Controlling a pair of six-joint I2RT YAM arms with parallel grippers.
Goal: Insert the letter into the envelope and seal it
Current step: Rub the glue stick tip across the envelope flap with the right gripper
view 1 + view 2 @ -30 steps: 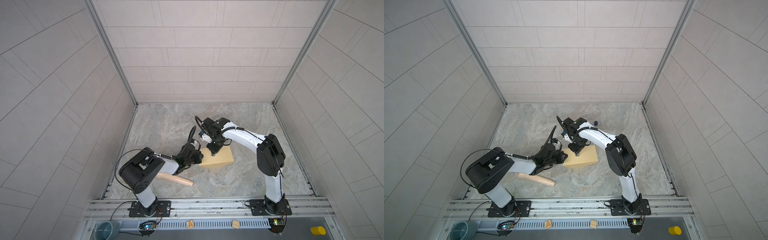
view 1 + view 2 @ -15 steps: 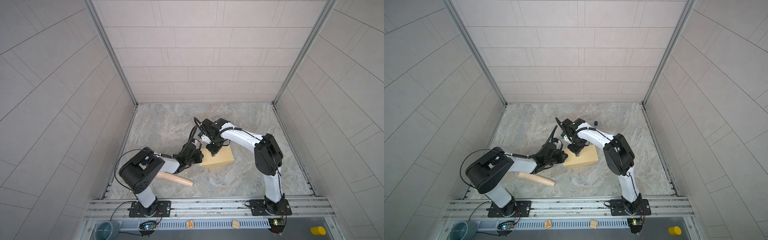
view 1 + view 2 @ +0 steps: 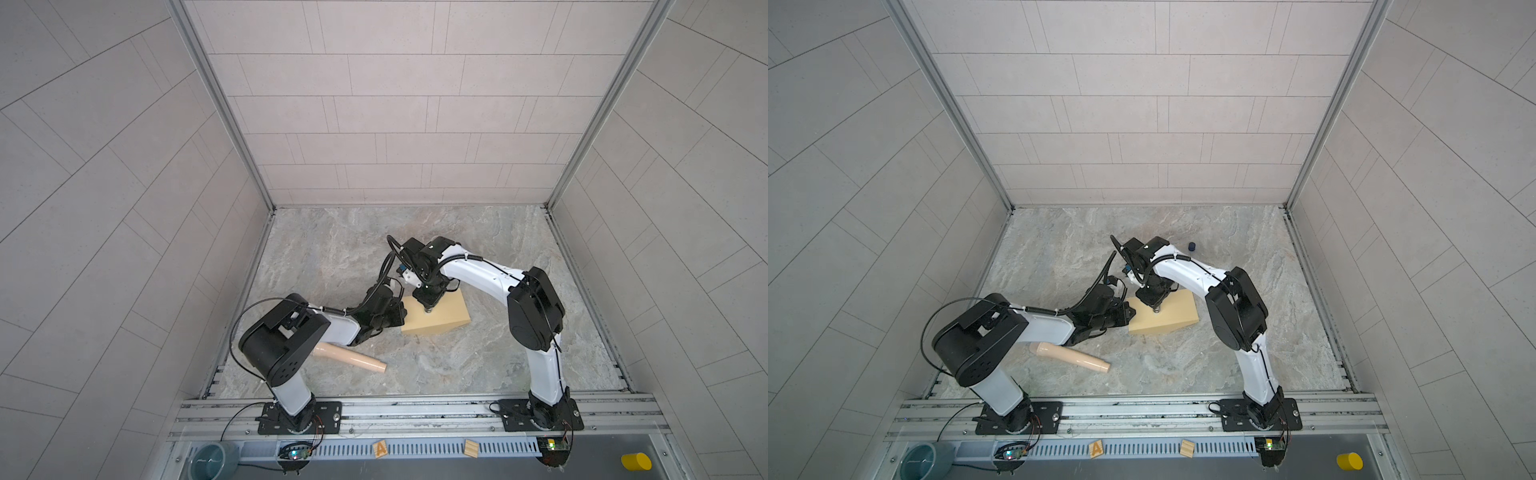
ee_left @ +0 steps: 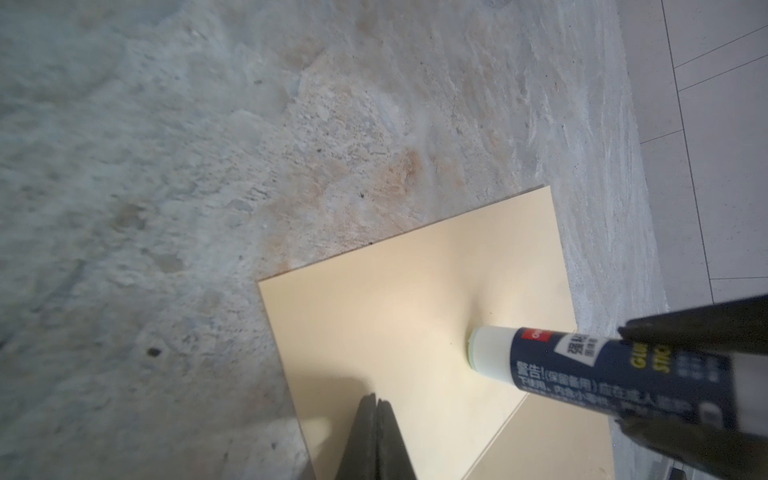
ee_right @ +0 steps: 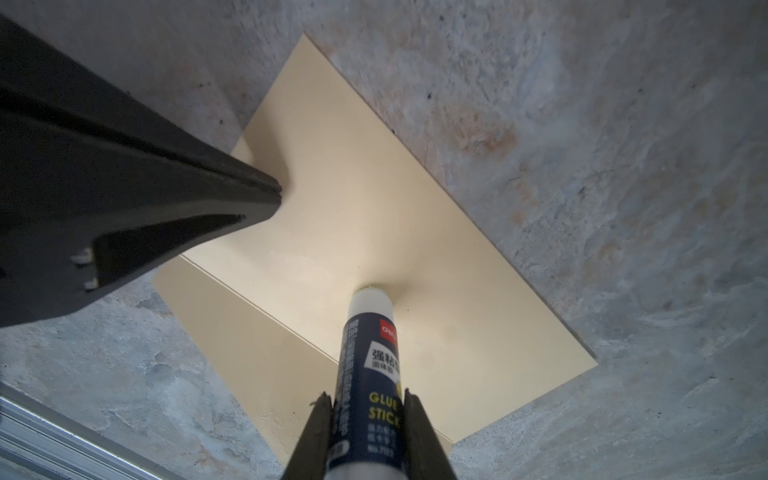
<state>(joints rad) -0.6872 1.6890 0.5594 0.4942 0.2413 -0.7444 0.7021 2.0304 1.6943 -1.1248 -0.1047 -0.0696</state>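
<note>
The tan envelope (image 3: pixel 446 320) (image 3: pixel 1177 318) lies flat on the marble floor, with an angled fold line across it (image 5: pixel 249 297). My right gripper (image 5: pixel 365 401) (image 3: pixel 428 306) is shut on a dark blue glue stick (image 5: pixel 370 336) (image 4: pixel 582 361). The stick's white tip touches the envelope's paler face. My left gripper (image 4: pixel 376 402) (image 3: pixel 402 309) is shut on nothing, and its tips (image 5: pixel 274 191) rest on the envelope near its left edge. The letter is not in view.
A beige tapered tube (image 3: pixel 351 359) (image 3: pixel 1071 356) lies on the floor under the left arm. A small dark cap (image 3: pixel 1192 247) sits behind the right arm. Past the front rail are a teal bowl (image 3: pixel 214 457), two wooden blocks (image 3: pixel 380 449) and a yellow cylinder (image 3: pixel 636 461).
The right arm has shifted slightly to the left with the glue stick on the envelope. The left gripper has stayed in place on the envelope.
</note>
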